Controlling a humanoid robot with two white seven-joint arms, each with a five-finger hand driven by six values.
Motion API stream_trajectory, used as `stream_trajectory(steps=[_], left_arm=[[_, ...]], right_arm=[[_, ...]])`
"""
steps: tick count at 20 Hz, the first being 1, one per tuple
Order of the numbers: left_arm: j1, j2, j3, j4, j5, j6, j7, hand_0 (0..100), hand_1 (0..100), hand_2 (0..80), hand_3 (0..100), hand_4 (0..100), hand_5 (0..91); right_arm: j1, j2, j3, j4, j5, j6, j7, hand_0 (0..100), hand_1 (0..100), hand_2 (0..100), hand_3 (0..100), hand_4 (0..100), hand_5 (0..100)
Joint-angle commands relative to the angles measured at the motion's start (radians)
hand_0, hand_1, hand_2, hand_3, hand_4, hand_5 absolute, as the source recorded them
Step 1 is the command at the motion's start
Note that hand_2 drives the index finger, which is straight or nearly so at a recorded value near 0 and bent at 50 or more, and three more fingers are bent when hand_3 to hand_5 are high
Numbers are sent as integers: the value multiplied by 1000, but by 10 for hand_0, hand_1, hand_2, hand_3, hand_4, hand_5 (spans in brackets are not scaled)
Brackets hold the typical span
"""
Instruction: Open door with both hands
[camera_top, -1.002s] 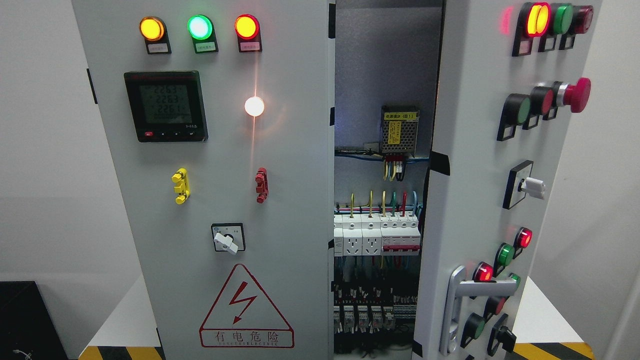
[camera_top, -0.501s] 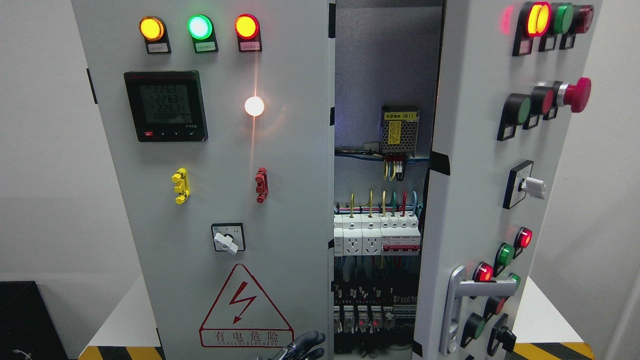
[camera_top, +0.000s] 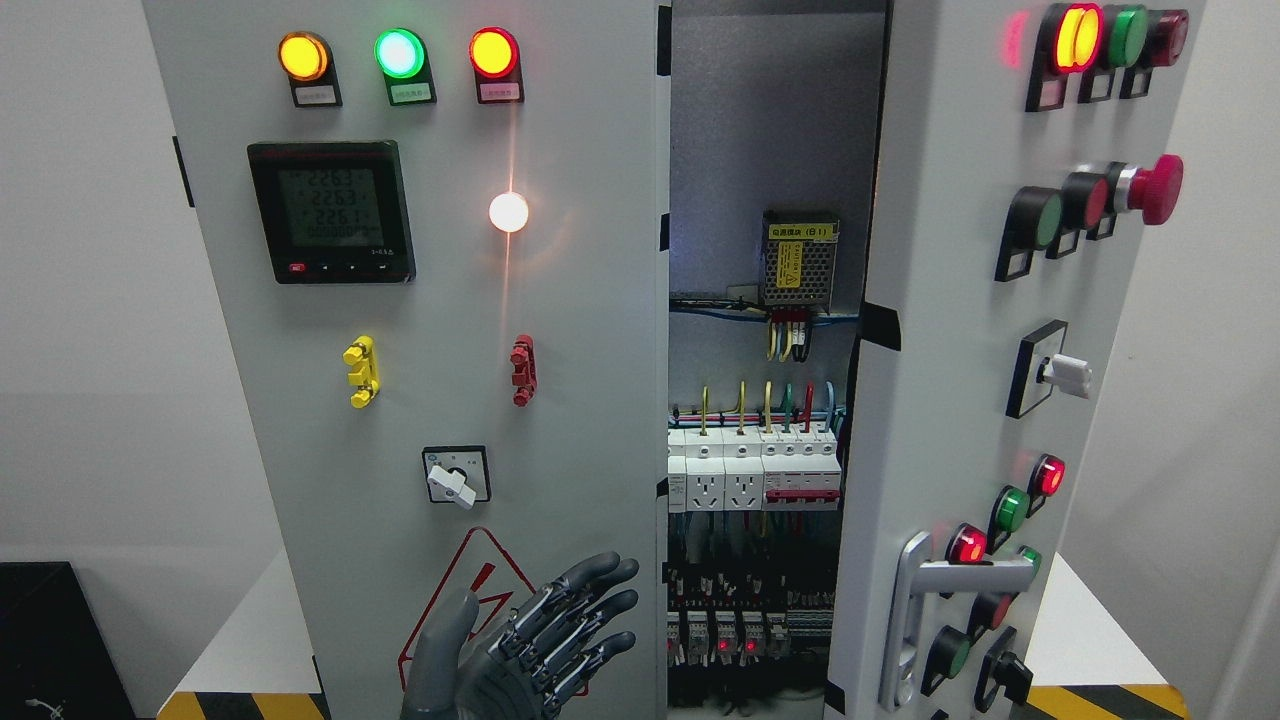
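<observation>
You can see a tall grey cabinet (camera_top: 560, 300) with two doors, standing on a white worktop (camera_top: 240, 630) that has yellow and black stripes on its front edge. The right door (camera_top: 950, 380) is already swung partway out toward you, so there is a gap in the middle where the wires and white switches (camera_top: 752, 470) show. The left door (camera_top: 440, 300) looks flat and shut. Your left hand (camera_top: 530, 640) comes up from the bottom, just left of the middle. Its fingers (camera_top: 590, 610) are spread apart and hold nothing. The fingertips point up and to the right, close to the inner edge of the left door, in front of the red warning triangle (camera_top: 470, 600). I think the hand is held this way so the fingers can slip around that edge and pull the door out. You cannot tell if the fingers touch the door yet. The right hand is not in the picture. The silver handle (camera_top: 925, 620) low on the right door is free, with nothing on it. Lights glow yellow, green and red at the top of the left door. Plain pale walls (camera_top: 90, 300) stand on both sides, and a black box (camera_top: 50, 640) sits low on the left.
</observation>
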Motion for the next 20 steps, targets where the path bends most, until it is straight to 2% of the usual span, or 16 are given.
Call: stream_trajectory(steps=[1, 6, 11, 17, 20], left_arm=[[-150, 122, -54, -48, 118, 2, 0, 0, 0, 0, 0, 0, 0], [-299, 111, -90, -48, 273, 52, 0, 0, 0, 0, 0, 0, 0], [-405, 102, -122, -48, 360, 54, 0, 0, 0, 0, 0, 0, 0], [-533, 56, -229, -39, 428, 57, 0, 0, 0, 0, 0, 0, 0], [-566, 16, -280, -24, 433, 58, 0, 0, 0, 0, 0, 0, 0]], right_arm=[[0, 0, -1, -13, 0, 0, 0, 191, 0, 0, 0, 0, 0], [0, 0, 0, -13, 0, 0, 0, 190, 0, 0, 0, 0, 0], [-1, 0, 0, -13, 0, 0, 0, 190, 0, 0, 0, 0, 0], [0, 0, -1, -13, 0, 0, 0, 191, 0, 0, 0, 0, 0], [0, 0, -1, -13, 0, 0, 0, 191, 0, 0, 0, 0, 0]])
